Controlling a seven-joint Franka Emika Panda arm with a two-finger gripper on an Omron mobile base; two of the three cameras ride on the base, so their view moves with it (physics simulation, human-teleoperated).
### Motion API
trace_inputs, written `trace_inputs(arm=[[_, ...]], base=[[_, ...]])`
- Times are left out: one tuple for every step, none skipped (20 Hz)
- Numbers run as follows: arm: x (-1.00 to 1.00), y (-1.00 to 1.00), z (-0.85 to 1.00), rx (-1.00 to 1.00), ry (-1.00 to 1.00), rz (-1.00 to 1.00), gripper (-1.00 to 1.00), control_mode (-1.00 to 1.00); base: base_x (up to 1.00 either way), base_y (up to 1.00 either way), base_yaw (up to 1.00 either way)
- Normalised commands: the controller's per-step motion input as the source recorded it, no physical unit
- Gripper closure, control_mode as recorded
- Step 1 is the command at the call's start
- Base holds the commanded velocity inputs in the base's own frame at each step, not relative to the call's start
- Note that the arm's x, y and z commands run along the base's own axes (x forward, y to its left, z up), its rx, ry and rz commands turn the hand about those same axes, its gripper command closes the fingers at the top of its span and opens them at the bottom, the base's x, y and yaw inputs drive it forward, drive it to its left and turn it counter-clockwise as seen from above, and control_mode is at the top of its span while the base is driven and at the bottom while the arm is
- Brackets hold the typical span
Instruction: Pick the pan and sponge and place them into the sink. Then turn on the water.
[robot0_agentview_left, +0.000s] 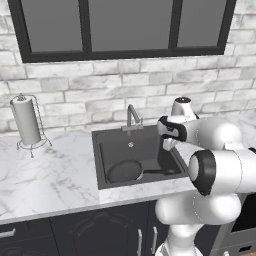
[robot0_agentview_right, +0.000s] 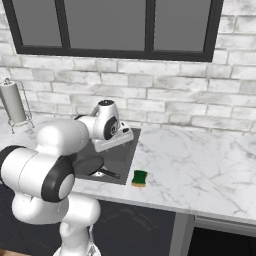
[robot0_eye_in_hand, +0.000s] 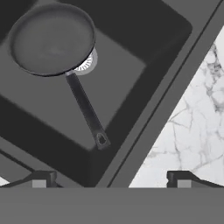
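Hand view: 1 pan (robot0_eye_in_hand: 51, 38) lies flat on the sink (robot0_eye_in_hand: 144, 39) floor at approx 11 o'clock of frame, bowl partly over the round silver drain (robot0_eye_in_hand: 86, 64), 1 long handle running toward 5 o'clock, its end w/ a small hanging hole just short of the basin wall. Gripper (robot0_eye_in_hand: 111, 181) hovers above the sink's rim, fingertips (robot0_eye_in_hand: 41, 179) wide apart, nothing between them; one tip over the basin, the other over the marble counter (robot0_eye_in_hand: 192, 131). Left base view: same pan (robot0_agentview_left: 125, 170) sits in the front half of the sink (robot0_agentview_left: 102, 150), handle pointing to 3 o'clock; gripper (robot0_agentview_left: 169, 145) hangs over the basin's right edge. 1 grey gooseneck faucet (robot0_agentview_left: 132, 116) stands at 12 o'clock behind the basin, no stream visible. 1 sponge (robot0_agentview_right: 140, 177), green on top, yellow below, rests on the counter (robot0_agentview_right: 200, 165) just outside the sink (robot0_agentview_right: 125, 155) in right base view, near the counter's front edge, apart from the pan (robot0_agentview_right: 90, 165) and not touched by the arm. 1 paper towel roll (robot0_agentview_left: 26, 121) on a wire stand sits well apart at 9 o'clock of the sink. 1 dark-framed window (robot0_agentview_left: 120, 27) w/ 3 panes above the brick wall (robot0_agentview_left: 75, 90). Dark cabinets (robot0_agentview_left: 100, 230) below. No brands, labels or readable writing on any item.
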Motion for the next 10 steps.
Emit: trace_inputs(arm=[[-0.08, -0.18, 0.01, 0.03, 0.01, -0.17, -1.0, -1.0], [-0.08, -0.18, 0.0, 0.03, 0.01, -0.17, -1.0, -1.0], [-0.09, -0.18, 0.0, 0.03, 0.01, -0.17, -1.0, -1.0], [-0.1, -0.18, 0.0, 0.04, 0.02, -0.17, -1.0, -1.0], [-0.12, -0.19, 0.0, 0.04, 0.03, -0.16, -1.0, -1.0], [-0.12, -0.19, 0.0, 0.04, 0.03, -0.16, -1.0, -1.0], [-0.12, -0.19, -0.01, 0.04, 0.03, -0.16, -1.0, -1.0], [-0.13, -0.19, -0.01, 0.04, 0.02, -0.16, -1.0, -1.0], [-0.15, -0.21, 0.0, 0.05, 0.02, -0.15, -1.0, -1.0], [-0.16, -0.22, 0.0, 0.07, 0.04, -0.15, -1.0, -1.0]], base=[[0.0, 0.0, 0.0], [0.0, 0.0, 0.0], [0.0, 0.0, 0.0], [0.0, 0.0, 0.0], [0.0, 0.0, 0.0], [0.0, 0.0, 0.0], [0.0, 0.0, 0.0], [0.0, 0.0, 0.0], [0.0, 0.0, 0.0], [0.0, 0.0, 0.0]])
